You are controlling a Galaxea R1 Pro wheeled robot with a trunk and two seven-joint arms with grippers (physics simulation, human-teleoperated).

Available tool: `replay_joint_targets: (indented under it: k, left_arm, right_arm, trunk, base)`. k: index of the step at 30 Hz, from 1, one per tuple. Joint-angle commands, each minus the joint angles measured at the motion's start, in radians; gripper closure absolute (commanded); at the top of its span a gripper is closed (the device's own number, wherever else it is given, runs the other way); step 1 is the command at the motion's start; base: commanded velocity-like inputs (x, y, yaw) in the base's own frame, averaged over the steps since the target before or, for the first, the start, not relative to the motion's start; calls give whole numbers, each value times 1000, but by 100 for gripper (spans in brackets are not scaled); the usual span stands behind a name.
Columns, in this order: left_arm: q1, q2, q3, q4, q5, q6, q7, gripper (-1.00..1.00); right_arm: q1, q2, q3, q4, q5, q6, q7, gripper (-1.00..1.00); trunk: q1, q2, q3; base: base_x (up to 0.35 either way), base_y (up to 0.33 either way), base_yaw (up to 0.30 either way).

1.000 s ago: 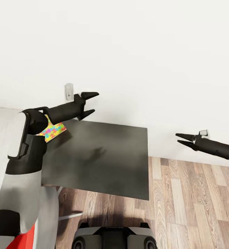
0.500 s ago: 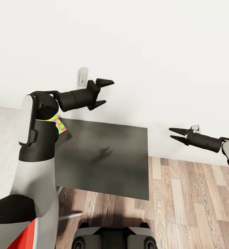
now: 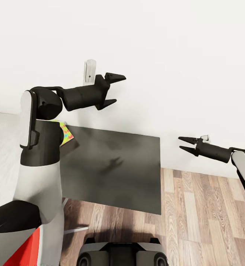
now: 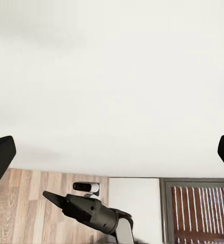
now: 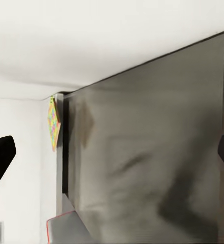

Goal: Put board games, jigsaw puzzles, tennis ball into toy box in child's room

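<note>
Toys are mostly out of my sight right now, so I can't tell how many are put away. I think most of the job is still left, because I don't see the toy box, the ball or any game boxes here.

One jigsaw puzzle peeks out beside my left arm. It lies at the back left corner of the dark side table. In the right wrist view I see the same jigsaw puzzle lying near that dark top's edge. The dark top has nothing else on it that I can see.

My left claw is up in the air near the white wall, high over the dark top. Its two fingers are spread wide apart, and it holds nothing.

My right claw hangs out past the side table, over the wood floor. Its fingers are apart too, and nothing is between them. I also see the right claw from the left wrist, touching nothing.

I think I must reach back for the puzzle next.
</note>
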Motion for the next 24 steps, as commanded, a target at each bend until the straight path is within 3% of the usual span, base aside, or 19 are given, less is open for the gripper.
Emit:
replay_joint_targets:
  k: [1,14,24]
  left_arm:
    - [-5,-3,1,0,17,1,12,-100]
    - [-9,-8,-1,0,49,0,16,-100]
    - [-7,-8,-1,0,55,0,14,-100]
  right_arm:
    - [-3,2,-1,13,5,4,7,-100]
    - [-12,20,1,116,8,4,10,-100]
    - [-14,12,-2,172,8,4,12,-100]
  trunk:
    - [1,-2,-1]
    - [1,-2,-1]
    - [1,-2,-1]
  base:
    - [0,0,179]
    - [0,0,235]
    - [0,0,275]
